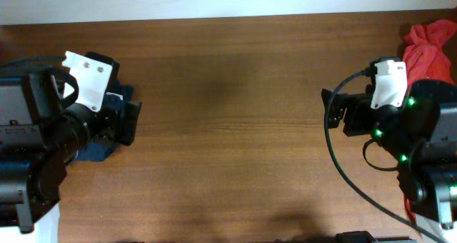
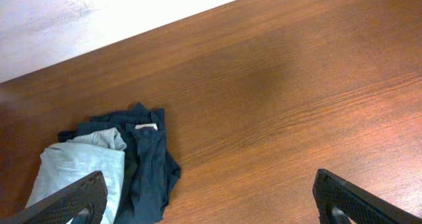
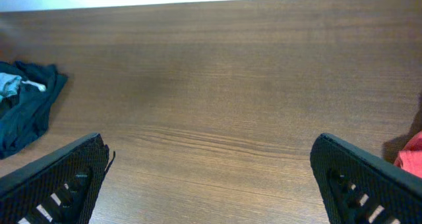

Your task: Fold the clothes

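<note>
1. Pale grey-blue T-shirt (image 2: 79, 168) lies as a compact, folded-looking bundle partly on the dark navy garment (image 2: 148, 158), at the left end of the counter (image 2: 277, 99).
2. Left fingers (image 2: 69, 199) and right fingers (image 3: 62, 178) both stand wide apart, holding nothing.
3. Folding isn't finished; the red garment still lies bunched up.

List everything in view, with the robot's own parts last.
T-shirt: one, pale grey-blue, table's left end, overlapping the navy garment.
navy garment: one, dark navy, crumpled, table's left end.
red garment: one, red-orange, bunched at the table's far right corner.
table: one, brown wood, under everything.
left gripper: one, black, open, above the table beside the two garments.
right gripper: one, black, open, above bare wood, holding nothing.
</note>
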Motion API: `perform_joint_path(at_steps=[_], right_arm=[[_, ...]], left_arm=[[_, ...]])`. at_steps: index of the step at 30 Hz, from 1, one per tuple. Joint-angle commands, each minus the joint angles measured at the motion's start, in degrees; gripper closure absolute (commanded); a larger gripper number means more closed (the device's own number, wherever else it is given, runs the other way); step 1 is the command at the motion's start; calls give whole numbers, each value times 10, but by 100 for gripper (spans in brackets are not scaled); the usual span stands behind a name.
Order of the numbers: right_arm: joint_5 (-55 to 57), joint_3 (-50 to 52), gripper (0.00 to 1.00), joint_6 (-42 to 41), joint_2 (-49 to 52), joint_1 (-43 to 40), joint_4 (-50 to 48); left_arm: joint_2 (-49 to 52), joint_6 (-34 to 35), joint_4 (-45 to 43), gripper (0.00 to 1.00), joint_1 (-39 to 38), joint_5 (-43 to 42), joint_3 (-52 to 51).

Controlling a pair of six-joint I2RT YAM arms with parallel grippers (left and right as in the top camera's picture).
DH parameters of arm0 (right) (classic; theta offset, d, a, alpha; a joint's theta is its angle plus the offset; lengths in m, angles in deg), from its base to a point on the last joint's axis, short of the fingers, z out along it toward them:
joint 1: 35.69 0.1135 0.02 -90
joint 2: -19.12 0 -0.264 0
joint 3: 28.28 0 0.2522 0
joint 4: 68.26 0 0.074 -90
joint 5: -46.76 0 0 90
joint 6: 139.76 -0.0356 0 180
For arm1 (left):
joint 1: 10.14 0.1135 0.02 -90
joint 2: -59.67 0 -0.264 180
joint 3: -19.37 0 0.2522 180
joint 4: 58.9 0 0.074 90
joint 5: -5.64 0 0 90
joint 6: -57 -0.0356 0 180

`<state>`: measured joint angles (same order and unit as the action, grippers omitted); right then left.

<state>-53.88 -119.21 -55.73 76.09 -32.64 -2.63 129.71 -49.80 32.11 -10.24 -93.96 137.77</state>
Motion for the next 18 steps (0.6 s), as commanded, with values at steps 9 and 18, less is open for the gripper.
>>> perform_joint_path(at_steps=[9,18], right_arm=[[-80,-5,1,-5,53,3,13],[-30,-5,1,0,37,2,43]], left_arm=[[-1,-9,26,1,-3,4,3],[-1,-9,26,1,-3,4,3]])
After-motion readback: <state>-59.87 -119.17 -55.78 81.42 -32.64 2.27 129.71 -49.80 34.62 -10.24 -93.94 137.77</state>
